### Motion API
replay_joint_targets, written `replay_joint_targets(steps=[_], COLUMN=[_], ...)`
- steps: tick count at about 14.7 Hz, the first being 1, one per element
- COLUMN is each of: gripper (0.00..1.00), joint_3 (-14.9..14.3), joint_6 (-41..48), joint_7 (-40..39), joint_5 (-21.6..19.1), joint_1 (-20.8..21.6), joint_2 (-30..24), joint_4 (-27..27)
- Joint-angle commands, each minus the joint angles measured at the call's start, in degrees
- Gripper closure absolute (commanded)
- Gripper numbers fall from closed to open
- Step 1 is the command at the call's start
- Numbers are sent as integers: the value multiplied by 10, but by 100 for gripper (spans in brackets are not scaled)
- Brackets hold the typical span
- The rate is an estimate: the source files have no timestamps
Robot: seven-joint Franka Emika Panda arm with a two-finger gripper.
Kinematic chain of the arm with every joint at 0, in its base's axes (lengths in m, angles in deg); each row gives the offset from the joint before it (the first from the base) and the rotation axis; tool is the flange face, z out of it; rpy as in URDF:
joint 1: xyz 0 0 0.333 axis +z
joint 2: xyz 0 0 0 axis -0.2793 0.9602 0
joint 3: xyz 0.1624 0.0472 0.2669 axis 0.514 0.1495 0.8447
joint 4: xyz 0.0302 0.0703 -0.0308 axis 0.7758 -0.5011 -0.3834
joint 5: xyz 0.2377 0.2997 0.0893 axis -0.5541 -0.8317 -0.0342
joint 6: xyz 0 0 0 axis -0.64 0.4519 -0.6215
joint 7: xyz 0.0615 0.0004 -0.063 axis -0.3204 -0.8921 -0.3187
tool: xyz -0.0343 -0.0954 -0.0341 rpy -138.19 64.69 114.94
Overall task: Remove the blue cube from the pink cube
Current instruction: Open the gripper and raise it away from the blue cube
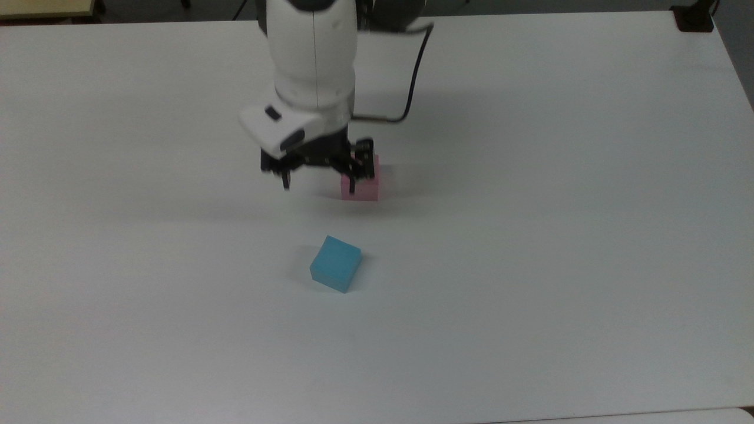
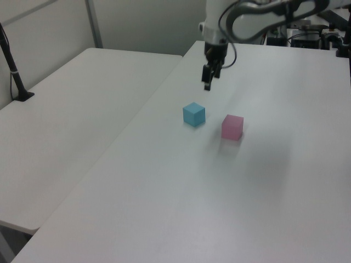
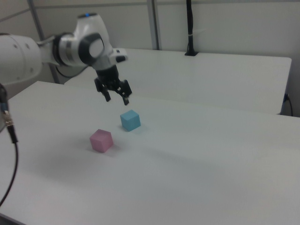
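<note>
top view overhead, side views opposed

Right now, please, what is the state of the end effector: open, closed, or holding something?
End effector: open, holding nothing, raised above the table; the blue cube sits free.

The blue cube [image 3: 130, 120] rests on the white table [image 3: 201, 159]. The pink cube [image 3: 101, 140] sits near it, apart, toward the right view's lower left. The gripper [image 3: 116, 98] hangs above the blue cube, fingers spread and empty.
</note>
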Motion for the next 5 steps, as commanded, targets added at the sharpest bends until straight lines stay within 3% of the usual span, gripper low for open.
replay_joint_targets(steps=[1, 5], gripper=[0, 0], joint_3=[-7, -7], joint_6=[91, 104], joint_7=[-3, -3], joint_5=[-20, -37], joint_1=[-12, -15], joint_2=[-70, -81], joint_4=[-32, -31])
